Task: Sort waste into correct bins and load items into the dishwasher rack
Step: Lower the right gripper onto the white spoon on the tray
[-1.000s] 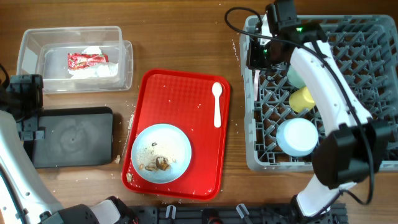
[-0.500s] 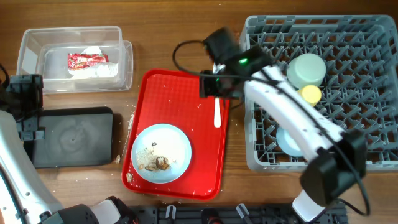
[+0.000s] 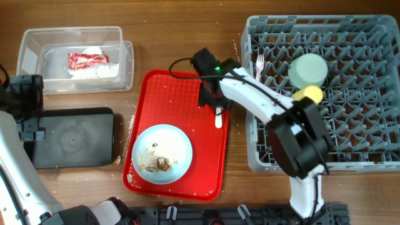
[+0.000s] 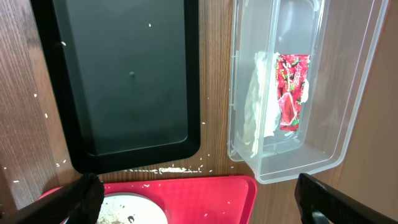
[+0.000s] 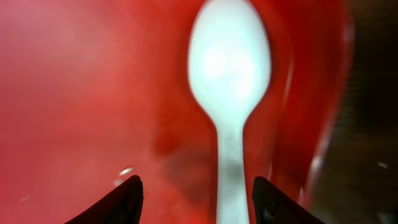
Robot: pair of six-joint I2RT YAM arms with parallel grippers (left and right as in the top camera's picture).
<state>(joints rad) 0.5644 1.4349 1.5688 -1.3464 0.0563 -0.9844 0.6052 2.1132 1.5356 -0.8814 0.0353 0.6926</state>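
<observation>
Hovering low over the white spoon near the right edge of the red serving tray, held the right gripper spread on both sides of the handle, probably not yet touching it, though the close view was blurred. Seemed to be the pick-up step for the dishwasher rack; needed next to lower, pinch the thin handle squarely and lift. Found the left gripper spread wide and idle near the black tray.

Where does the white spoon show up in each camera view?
Overhead: spoon on the right side of the red tray, partly under the right claw.
Left wrist: not in it; only the tray's corner shows.
Right wrist: spoon centre frame, handle running between the claw's fingers.
Shared landmark: the red tray.
</observation>
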